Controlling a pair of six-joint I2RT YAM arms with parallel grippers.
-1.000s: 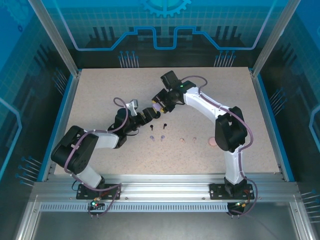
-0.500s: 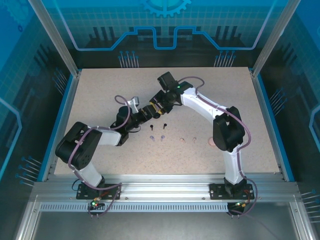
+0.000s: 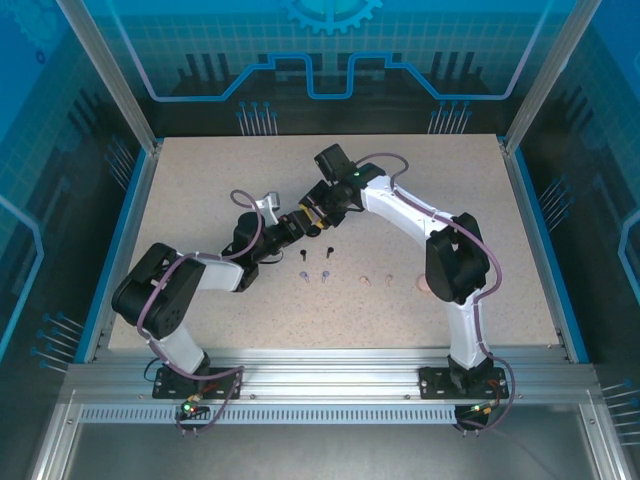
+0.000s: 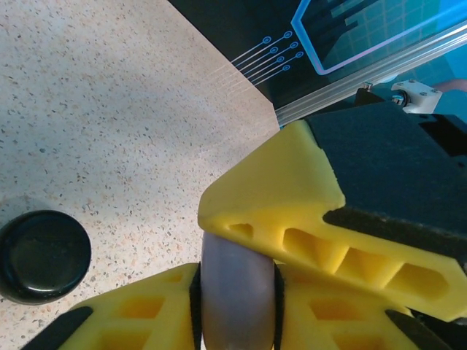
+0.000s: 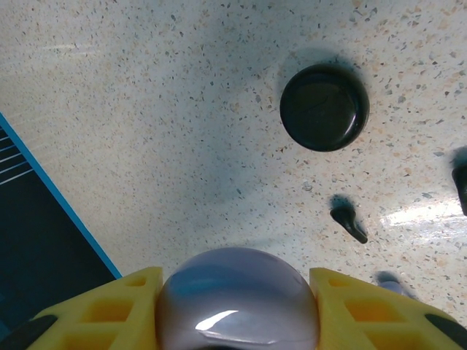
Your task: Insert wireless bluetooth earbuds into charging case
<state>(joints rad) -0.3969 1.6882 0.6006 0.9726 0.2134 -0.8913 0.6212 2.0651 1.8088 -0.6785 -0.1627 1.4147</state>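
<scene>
Nothing seated yet, by the look. Right fingers clamp the lilac case. Left fingers pinch the same case from the opposite side, likely to take it over. Earbuds lie loose on the surface just beside both sets of fingers. Black case sits shut nearby.

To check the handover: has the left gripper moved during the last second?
Yes. The left gripper moved slightly up and right in the top view, away from the lilac earbuds.
</scene>
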